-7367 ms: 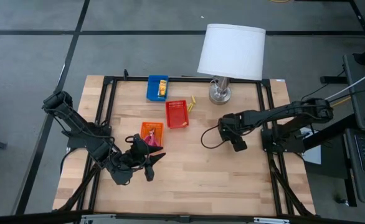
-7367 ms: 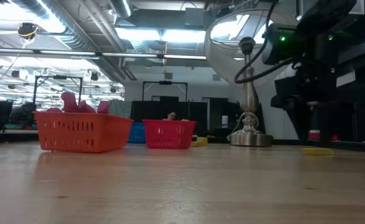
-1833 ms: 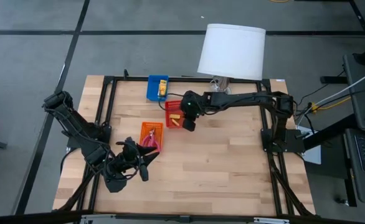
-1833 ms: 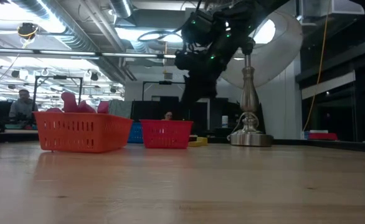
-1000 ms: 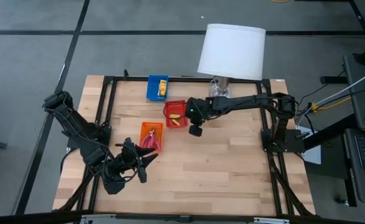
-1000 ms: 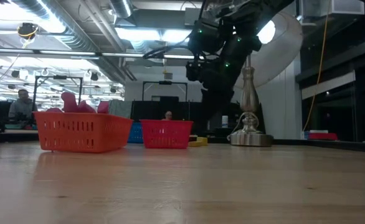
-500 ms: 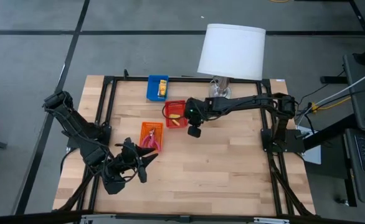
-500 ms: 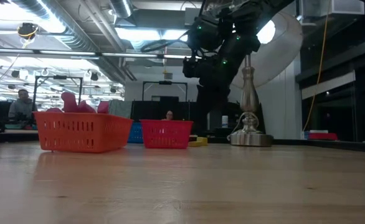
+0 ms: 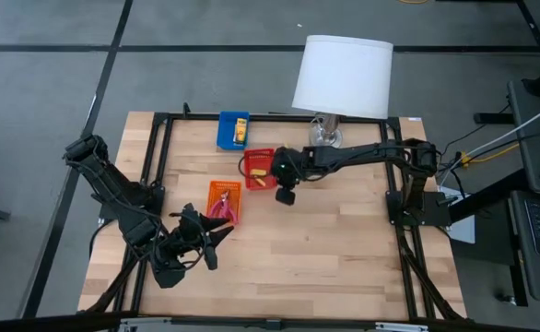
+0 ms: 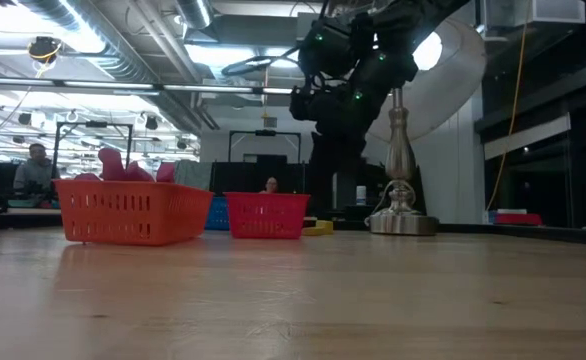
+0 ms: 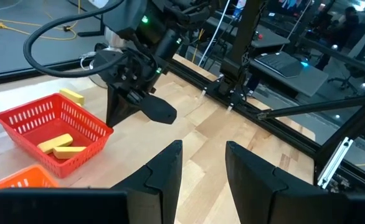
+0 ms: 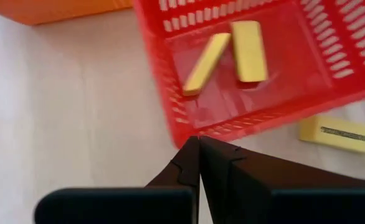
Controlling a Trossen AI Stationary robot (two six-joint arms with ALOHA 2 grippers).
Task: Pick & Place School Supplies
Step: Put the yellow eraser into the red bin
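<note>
Two yellow packets lie in the red tray, and a third packet lies flat on the table just outside it. Pink-handled tools rest in the orange tray. My right gripper hangs shut above the table at the red tray's near right side, fingers pointing steeply down with nothing between them. My left gripper stands open and empty at the near left of the table, pointing across it toward the table's right side.
A blue tray with a yellow item in it stands at the far edge. The white-shaded lamp stands at the far right, its base close behind my right arm. Bare wood spreads over the near right.
My right gripper, fingers pointing down, has moved a good way toward the table's left, closer to the red tray. The trays lie as before, but a yellow packet is gone from the table's right, and two now lie in the red tray.
</note>
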